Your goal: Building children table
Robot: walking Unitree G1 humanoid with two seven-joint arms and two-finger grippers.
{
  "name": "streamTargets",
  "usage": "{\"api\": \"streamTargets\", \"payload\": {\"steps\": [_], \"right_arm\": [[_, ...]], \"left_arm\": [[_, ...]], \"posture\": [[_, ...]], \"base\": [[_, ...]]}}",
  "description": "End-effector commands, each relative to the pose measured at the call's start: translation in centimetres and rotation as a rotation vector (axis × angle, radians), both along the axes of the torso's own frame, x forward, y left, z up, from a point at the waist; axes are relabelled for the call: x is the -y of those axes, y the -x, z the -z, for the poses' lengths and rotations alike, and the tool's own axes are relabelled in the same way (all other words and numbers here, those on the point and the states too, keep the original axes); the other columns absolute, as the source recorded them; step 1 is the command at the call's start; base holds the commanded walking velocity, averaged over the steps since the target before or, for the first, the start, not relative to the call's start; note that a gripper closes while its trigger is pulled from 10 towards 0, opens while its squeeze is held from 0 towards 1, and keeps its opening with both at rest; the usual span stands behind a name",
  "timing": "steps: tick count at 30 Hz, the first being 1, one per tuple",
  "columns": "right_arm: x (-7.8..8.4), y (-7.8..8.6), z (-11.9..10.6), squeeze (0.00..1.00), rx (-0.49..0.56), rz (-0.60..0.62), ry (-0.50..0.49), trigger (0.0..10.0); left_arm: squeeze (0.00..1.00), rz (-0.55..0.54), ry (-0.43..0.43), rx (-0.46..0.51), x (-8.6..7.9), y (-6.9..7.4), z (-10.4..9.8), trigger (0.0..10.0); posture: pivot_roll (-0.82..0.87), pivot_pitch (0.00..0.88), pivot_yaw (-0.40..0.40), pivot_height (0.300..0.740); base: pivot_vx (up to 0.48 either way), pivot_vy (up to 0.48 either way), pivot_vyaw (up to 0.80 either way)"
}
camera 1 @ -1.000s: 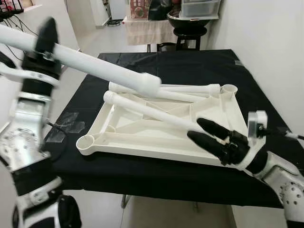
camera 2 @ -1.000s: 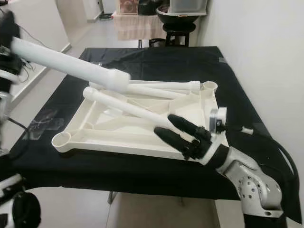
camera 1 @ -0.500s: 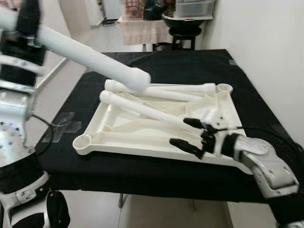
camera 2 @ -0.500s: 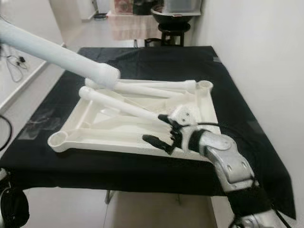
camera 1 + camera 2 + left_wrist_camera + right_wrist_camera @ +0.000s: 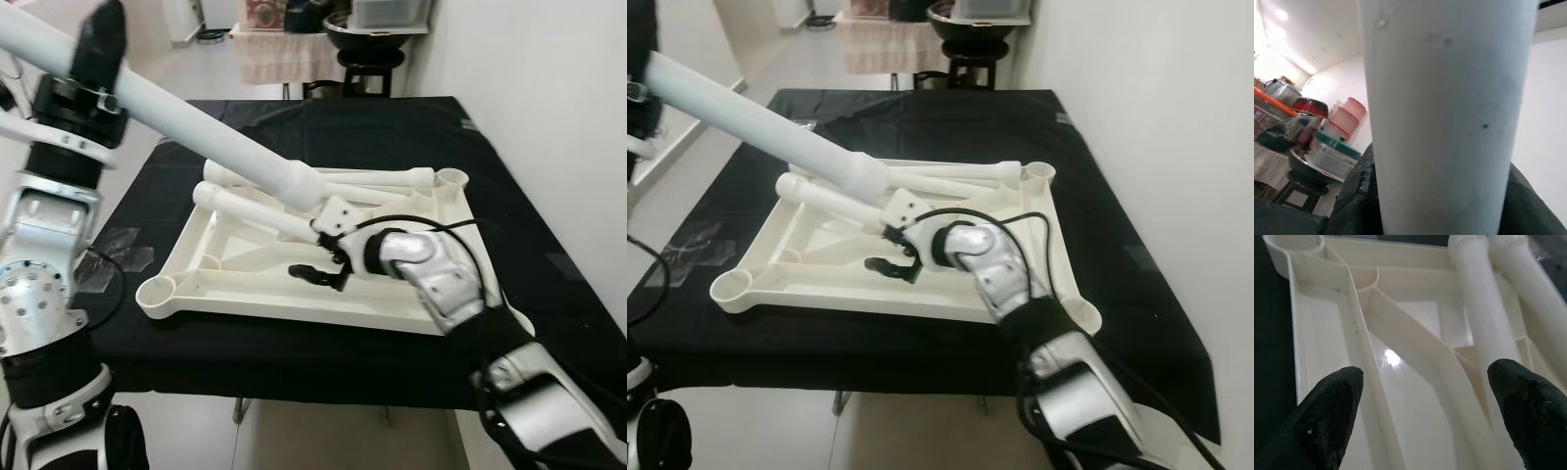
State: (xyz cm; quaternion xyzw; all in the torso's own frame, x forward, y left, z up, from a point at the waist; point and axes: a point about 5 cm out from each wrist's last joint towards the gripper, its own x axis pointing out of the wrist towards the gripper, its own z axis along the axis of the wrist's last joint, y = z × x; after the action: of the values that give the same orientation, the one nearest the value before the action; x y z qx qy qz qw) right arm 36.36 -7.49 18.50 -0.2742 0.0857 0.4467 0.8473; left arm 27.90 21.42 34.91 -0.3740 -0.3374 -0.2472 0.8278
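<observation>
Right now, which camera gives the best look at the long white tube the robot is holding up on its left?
The left eye view: the white tube shows from the left claw down over the table top. The right eye view cuts off its gripped end. The left wrist view sees a close-up stretch of tube.

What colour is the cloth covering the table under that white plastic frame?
Black. The cloth is plain black, with no pattern; it shows best in the left eye view, under the white tabletop frame.

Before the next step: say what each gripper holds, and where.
Left gripper holds a table leg by its upper shaft; right gripper, open, holds nothing.
</observation>
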Motion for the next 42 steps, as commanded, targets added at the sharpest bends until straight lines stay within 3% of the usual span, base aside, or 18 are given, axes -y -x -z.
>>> {"api": "streamTargets", "payload": {"steps": [1,10,17,23,25,29,38,39,40,41,42], "right_arm": [[-0.9,-0.8,0.2,0.00,-0.012,0.053,0.009,10.0],[-1.1,-2.8,0.3,0.00,-0.040,0.270,-0.064,10.0],[-0.4,-3.4,0.3,0.00,-0.058,0.342,-0.076,10.0],[-0.8,-3.3,0.8,0.00,-0.095,0.327,-0.035,10.0],[-1.4,-3.1,1.0,0.00,-0.113,0.268,0.016,10.0],[-1.9,-3.1,0.2,0.00,-0.078,0.179,0.024,10.0],[-0.3,-3.2,0.1,0.00,-0.038,0.099,0.104,10.0],[0.3,-3.1,0.2,0.00,-0.027,0.067,0.116,9.0],[0.3,-3.1,0.2,0.00,-0.027,0.067,0.116,9.0],[0.4,-3.0,0.3,0.00,-0.026,0.051,0.122,8.1],[0.7,-3.0,0.5,0.00,-0.025,0.042,0.137,2.8]], "left_arm": [[0.00,-0.003,0.007,0.017,0.3,0.5,-0.1,0.0],[0.00,-0.037,0.010,0.026,0.0,1.0,-0.2,0.0],[0.00,-0.101,0.003,0.044,-1.1,1.5,-0.9,0.0],[0.00,-0.114,-0.001,0.042,-1.2,1.7,-0.9,0.0],[0.00,-0.114,-0.003,0.036,-1.0,1.7,-0.7,0.0],[0.00,-0.105,-0.005,0.028,-0.6,1.7,-0.5,0.0],[0.00,-0.104,-0.004,0.021,-0.6,1.6,-0.4,0.0],[0.00,-0.102,-0.004,0.018,-0.6,1.5,-0.4,0.0],[0.00,-0.102,-0.004,0.018,-0.6,1.5,-0.4,0.0],[0.00,-0.102,-0.004,0.017,-0.5,1.5,-0.4,0.0],[0.00,-0.101,-0.004,0.017,-0.5,1.5,-0.4,0.0]], "posture": [[0.03,0.062,-0.016,0.740],[0.03,0.084,-0.029,0.740],[0.04,0.103,-0.035,0.740],[0.04,0.111,-0.041,0.740],[0.04,0.115,-0.049,0.740],[0.05,0.116,-0.052,0.740],[0.04,0.117,-0.049,0.740],[0.04,0.117,-0.045,0.740],[0.04,0.117,-0.045,0.740],[0.04,0.117,-0.044,0.740],[0.04,0.117,-0.041,0.740]], "base": [[0.000,0.000,0.00],[0.000,0.000,0.00],[0.000,0.000,0.00],[0.000,0.000,0.00],[0.000,0.000,0.00],[0.000,0.000,0.00],[0.000,0.000,0.00],[0.000,0.000,0.00],[0.000,0.000,0.00],[0.000,0.000,0.00],[0.000,0.000,0.00]]}}
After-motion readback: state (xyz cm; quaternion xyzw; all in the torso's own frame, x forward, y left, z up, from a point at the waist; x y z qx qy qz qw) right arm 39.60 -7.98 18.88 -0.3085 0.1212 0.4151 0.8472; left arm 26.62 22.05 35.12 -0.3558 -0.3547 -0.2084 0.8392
